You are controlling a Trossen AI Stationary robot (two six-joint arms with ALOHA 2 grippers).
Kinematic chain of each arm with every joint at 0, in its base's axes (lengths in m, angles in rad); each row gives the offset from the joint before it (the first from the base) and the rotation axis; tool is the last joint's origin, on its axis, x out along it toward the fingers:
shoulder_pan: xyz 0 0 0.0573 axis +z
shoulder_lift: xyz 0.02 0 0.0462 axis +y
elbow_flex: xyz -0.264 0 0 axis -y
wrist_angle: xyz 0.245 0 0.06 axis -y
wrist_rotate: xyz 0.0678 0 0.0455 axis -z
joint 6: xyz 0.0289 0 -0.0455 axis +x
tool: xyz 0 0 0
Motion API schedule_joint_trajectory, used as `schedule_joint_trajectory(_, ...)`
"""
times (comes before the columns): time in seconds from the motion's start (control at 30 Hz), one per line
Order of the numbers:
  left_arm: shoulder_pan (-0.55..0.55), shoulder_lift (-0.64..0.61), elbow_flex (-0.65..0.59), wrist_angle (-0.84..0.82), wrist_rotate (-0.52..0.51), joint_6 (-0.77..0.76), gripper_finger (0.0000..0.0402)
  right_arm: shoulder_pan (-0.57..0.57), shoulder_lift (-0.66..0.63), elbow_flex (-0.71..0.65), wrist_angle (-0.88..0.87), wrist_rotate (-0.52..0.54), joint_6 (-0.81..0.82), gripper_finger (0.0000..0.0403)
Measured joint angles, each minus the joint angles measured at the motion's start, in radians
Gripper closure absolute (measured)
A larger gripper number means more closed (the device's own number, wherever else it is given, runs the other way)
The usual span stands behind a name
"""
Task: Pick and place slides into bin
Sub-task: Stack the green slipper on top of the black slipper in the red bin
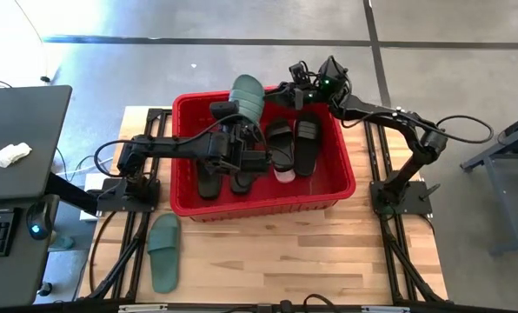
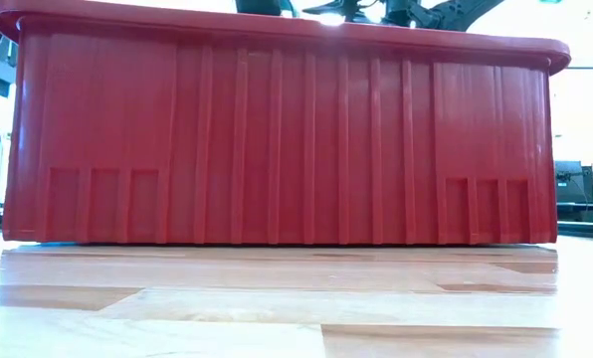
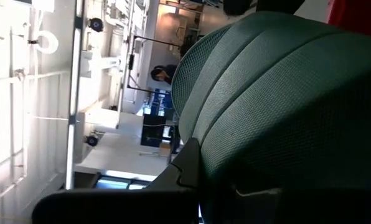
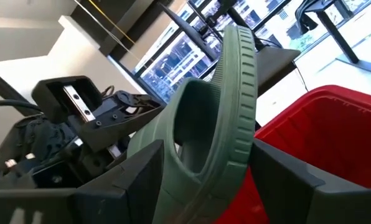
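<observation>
A sage green slide (image 1: 247,96) stands on end above the far left part of the red bin (image 1: 337,187), between both grippers. My left gripper (image 1: 238,117) reaches it from the near left, and my right gripper (image 1: 276,91) reaches it from the right. Both are shut on it. In the bin lie several black slides (image 1: 294,143) and a pale pink one (image 1: 284,175), mostly hidden. The second green slide (image 1: 164,252) lies flat on the table, near left of the bin. The low view shows only the bin's near wall (image 2: 277,139). My left gripper holds the green slide at its lower end. Its textured surface (image 3: 285,106) fills the left wrist view, with one finger (image 3: 185,165) against it. The slide hides the other finger. The slide stands upright, clear of the bin. My right gripper pinches the green slide between its two fingers, one finger (image 4: 132,177) on the strap side (image 4: 192,124) and the other on the ribbed sole side (image 4: 238,106). The fingers come level from the table's right and lie across the slide. The slide stands on end, lifted clear.
The bin fills the table's middle. Bare wood lies near and to the right of it (image 1: 328,252). A desk with a keyboard and mouse (image 1: 16,217) stands left of the table. Arm bases stand at the bin's left (image 1: 124,191) and right (image 1: 398,196).
</observation>
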Motion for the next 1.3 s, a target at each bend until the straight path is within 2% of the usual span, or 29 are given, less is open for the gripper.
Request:
schedule_joint_trajectory(0.27, -0.003, 0.010, 0.000, 0.047, 0.027, 0.031, 0.0401, 0.011, 0.000, 0.000, -0.019, 0.045, -0.021, 0.0181)
schedule_joint_trajectory(0.4, -0.007, 0.016, 0.000, 0.096, 0.028, 0.091, 0.0401, 0.013, 0.000, 0.000, -0.022, 0.062, -0.034, 0.0197)
schedule_joint_trajectory(0.77, -0.007, 0.022, 0.000, 0.137, 0.052, 0.136, 0.0400, 0.012, 0.000, 0.000, -0.025, 0.092, -0.087, 0.0326)
schedule_joint_trajectory(0.93, -0.007, 0.022, 0.000, 0.136, 0.063, 0.136, 0.0387, 0.012, 0.000, 0.000, -0.026, 0.095, -0.120, 0.0387)
schedule_joint_trajectory(1.3, -0.008, 0.021, 0.000, 0.136, 0.159, 0.132, 0.0337, 0.000, 0.000, 0.000, -0.030, 0.116, -0.132, 0.0394)
